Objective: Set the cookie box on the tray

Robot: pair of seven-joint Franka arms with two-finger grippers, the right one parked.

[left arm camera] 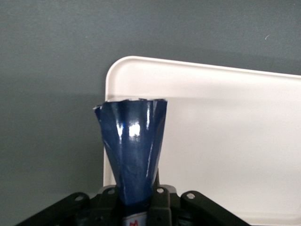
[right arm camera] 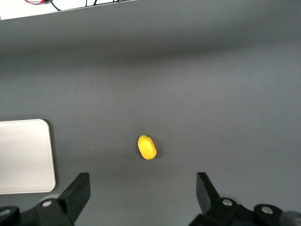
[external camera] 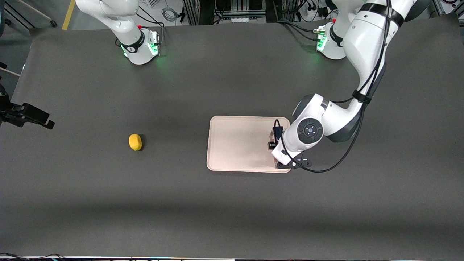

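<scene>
My left gripper (left arm camera: pixel 136 200) is shut on the cookie box (left arm camera: pixel 134 146), a dark navy-blue box whose free end is squeezed and flared. The box hangs over one corner of the pale pinkish-white tray (left arm camera: pixel 221 141). In the front view the gripper (external camera: pixel 274 141) hovers over the tray (external camera: pixel 235 143) at its edge toward the working arm's end, and only a small dark blue piece of the cookie box (external camera: pixel 278 133) shows beside the white wrist. Whether the box touches the tray surface is hidden.
A small yellow lemon-like object (external camera: pixel 135 141) lies on the dark grey table toward the parked arm's end, well apart from the tray; it also shows in the right wrist view as the lemon-like object (right arm camera: pixel 147 147), with the tray's corner (right arm camera: pixel 23 155) nearby.
</scene>
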